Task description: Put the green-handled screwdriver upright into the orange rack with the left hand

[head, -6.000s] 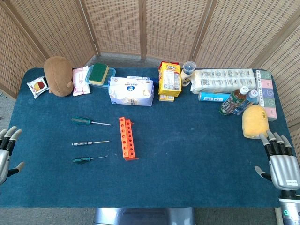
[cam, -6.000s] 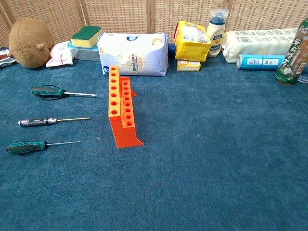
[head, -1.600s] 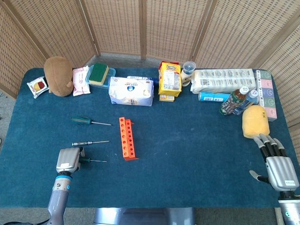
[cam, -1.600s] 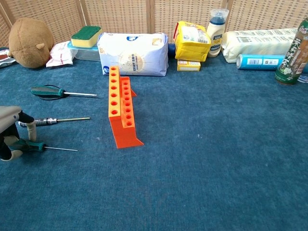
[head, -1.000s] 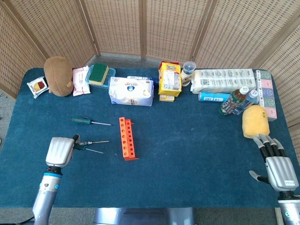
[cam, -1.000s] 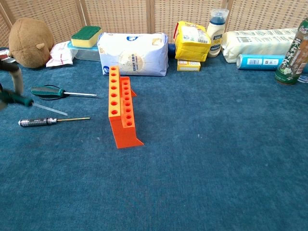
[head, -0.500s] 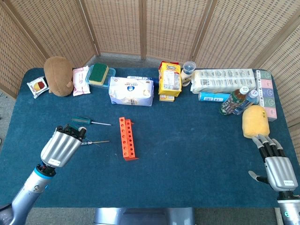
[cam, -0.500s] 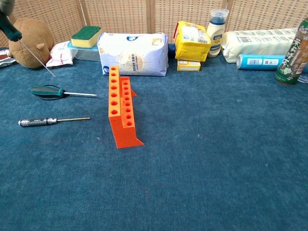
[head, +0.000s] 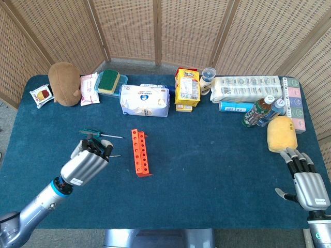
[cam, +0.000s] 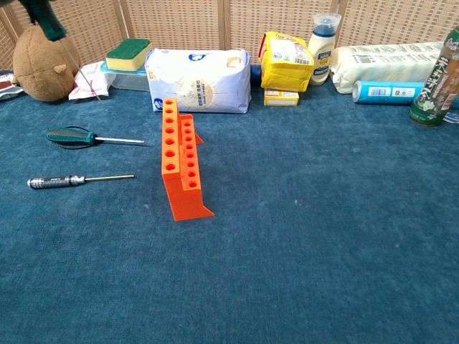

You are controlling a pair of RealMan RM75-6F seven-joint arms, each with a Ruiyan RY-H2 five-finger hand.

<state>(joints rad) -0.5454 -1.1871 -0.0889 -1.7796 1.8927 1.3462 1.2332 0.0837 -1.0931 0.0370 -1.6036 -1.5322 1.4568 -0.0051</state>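
Green-handled screwdriver point(cam: 49, 21): gripped in my left hand point(head: 87, 163), raised left of the orange rack point(head: 139, 152); right hand point(head: 309, 187) spread, empty.

Lighting: bright, even, diffuse, from above; no hard glare. Shadows: soft and short, close under the rack point(cam: 183, 163) and the two screwdrivers lying on the cloth point(cam: 323, 244). Colour: saturated, blue and orange strong. Focus: head view sharp across the table, slight softening at the corners. Chest view sharp in the middle, mild wide-angle stretch at the edges; held screwdriver point(cam: 44, 20) at the top left corner is dark, motion-blurred and cropped. Wicker screen point(head: 155, 26) evenly lit.
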